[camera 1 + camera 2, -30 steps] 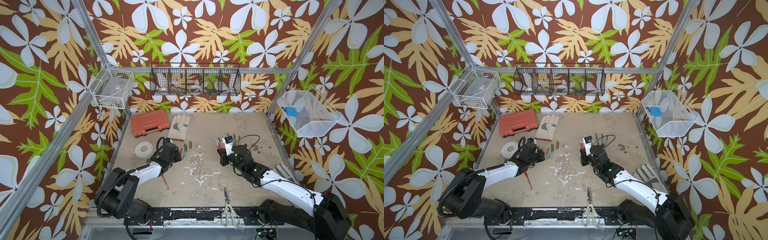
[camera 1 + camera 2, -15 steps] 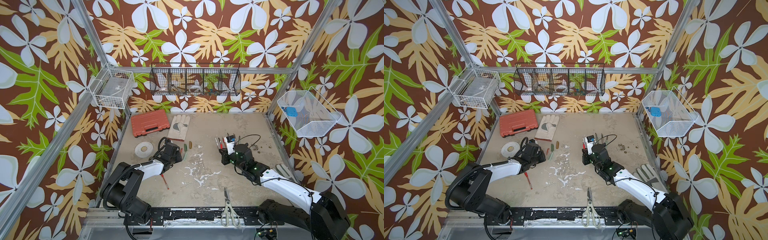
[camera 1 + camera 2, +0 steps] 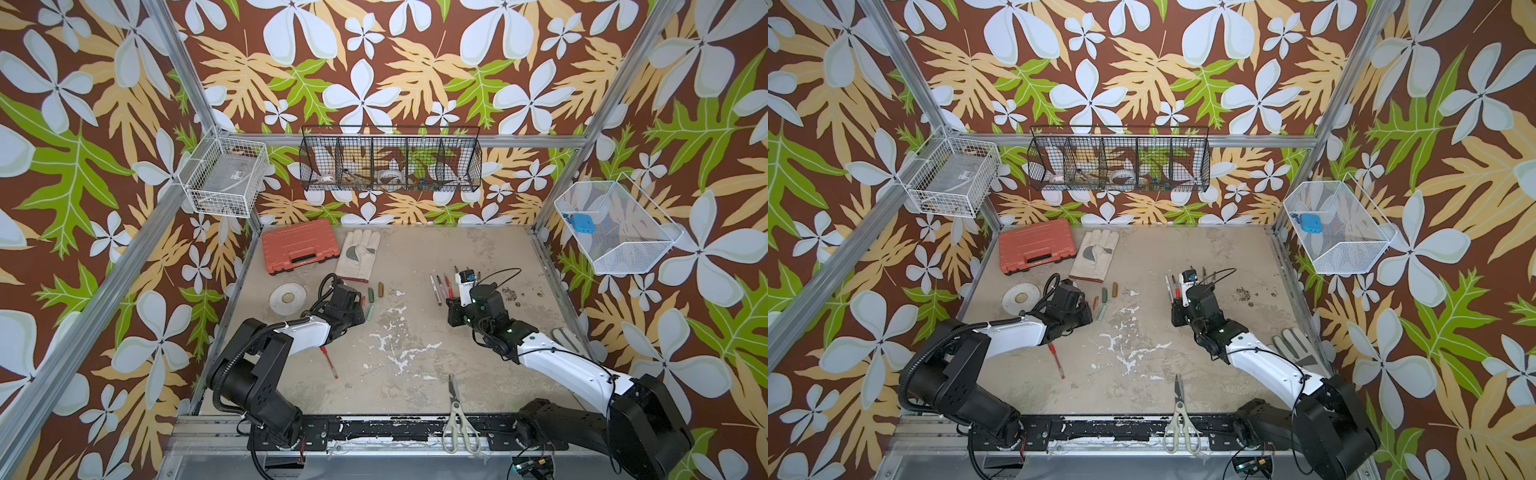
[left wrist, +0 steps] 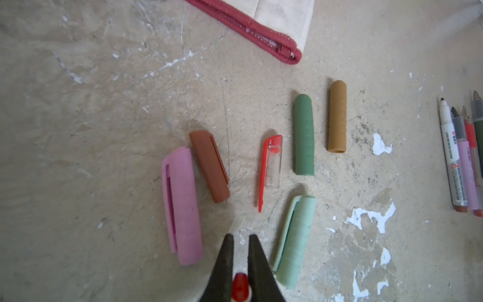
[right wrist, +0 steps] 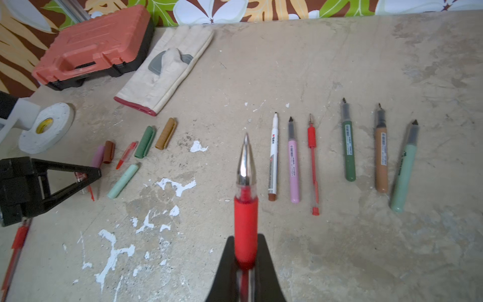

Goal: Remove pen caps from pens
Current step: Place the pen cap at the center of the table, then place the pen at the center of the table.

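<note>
My left gripper [image 4: 240,236] is shut on a red-tipped pen cap [image 4: 240,287], low over the loose pen caps: pink [image 4: 180,206], brown [image 4: 209,166], clear with a red clip [image 4: 271,162], dark green [image 4: 304,134], gold [image 4: 337,116] and pale green [image 4: 295,240]. My right gripper [image 5: 245,238] is shut on an uncapped red pen [image 5: 245,209] with a silver tip. Beyond it lies a row of uncapped pens: white marker [image 5: 273,157], pink [image 5: 293,167], thin red [image 5: 312,162], dark green [image 5: 349,146], gold-brown [image 5: 381,157], pale green [image 5: 405,172]. Another red pen [image 3: 328,363] lies under my left arm.
An orange tool case [image 3: 299,245], a work glove [image 3: 357,253] and a tape roll [image 3: 287,298] sit at the back left. Scissors [image 3: 457,411] lie at the front edge. A second glove [image 3: 567,336] lies by the right wall. Wire baskets hang on the walls.
Both arms have shifted only slightly. Both grips are unchanged.
</note>
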Controlling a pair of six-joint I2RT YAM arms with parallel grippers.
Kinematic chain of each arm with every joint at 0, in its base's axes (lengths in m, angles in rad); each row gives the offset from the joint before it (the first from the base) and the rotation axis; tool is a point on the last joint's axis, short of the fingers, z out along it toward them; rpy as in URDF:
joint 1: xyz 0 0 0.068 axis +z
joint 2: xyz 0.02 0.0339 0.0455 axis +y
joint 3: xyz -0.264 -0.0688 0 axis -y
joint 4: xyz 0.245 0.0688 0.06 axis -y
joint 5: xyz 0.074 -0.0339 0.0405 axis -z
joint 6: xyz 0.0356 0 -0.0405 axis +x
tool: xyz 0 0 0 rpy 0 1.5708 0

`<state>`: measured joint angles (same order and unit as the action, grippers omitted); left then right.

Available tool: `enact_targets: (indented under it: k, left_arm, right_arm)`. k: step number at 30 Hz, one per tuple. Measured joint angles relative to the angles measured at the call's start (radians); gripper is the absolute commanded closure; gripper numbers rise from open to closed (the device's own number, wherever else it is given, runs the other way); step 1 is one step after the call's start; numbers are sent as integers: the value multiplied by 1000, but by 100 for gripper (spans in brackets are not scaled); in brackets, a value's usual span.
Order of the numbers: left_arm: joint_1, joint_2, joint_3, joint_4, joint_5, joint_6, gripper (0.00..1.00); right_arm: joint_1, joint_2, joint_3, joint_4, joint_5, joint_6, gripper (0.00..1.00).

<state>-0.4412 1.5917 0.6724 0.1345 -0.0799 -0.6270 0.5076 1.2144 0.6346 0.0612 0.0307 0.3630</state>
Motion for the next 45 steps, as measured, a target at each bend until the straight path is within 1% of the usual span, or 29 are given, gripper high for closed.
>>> enact_targets:
  k: [6, 10, 15, 22, 28, 35, 38, 45]
  left_arm:
    - [0, 14, 7, -3, 6, 1, 93]
    - [0, 13, 7, -3, 7, 3, 88]
    - [0, 9, 7, -3, 10, 4, 85]
    - [0, 10, 8, -4, 10, 8, 72]
    - [0, -24, 7, -11, 2, 19, 67]
    - [0, -138, -34, -6, 3, 27, 55]
    - [-7, -207, -69, 15, 6, 34, 52]
    - [-50, -395, -184, 150, 67, 78, 46]
  right_arm:
    - [-7, 47, 9, -24, 14, 6, 100]
    - [-19, 89, 17, -40, 22, 19, 100]
    - [-26, 117, 26, -48, 20, 22, 100]
    - [-29, 117, 29, -48, 18, 22, 100]
    - [-29, 115, 31, -48, 17, 22, 100]
    - [-29, 115, 32, -49, 19, 22, 100]
    - [-29, 128, 37, -50, 19, 22, 100]
    - [-41, 193, 60, -56, 18, 22, 100]
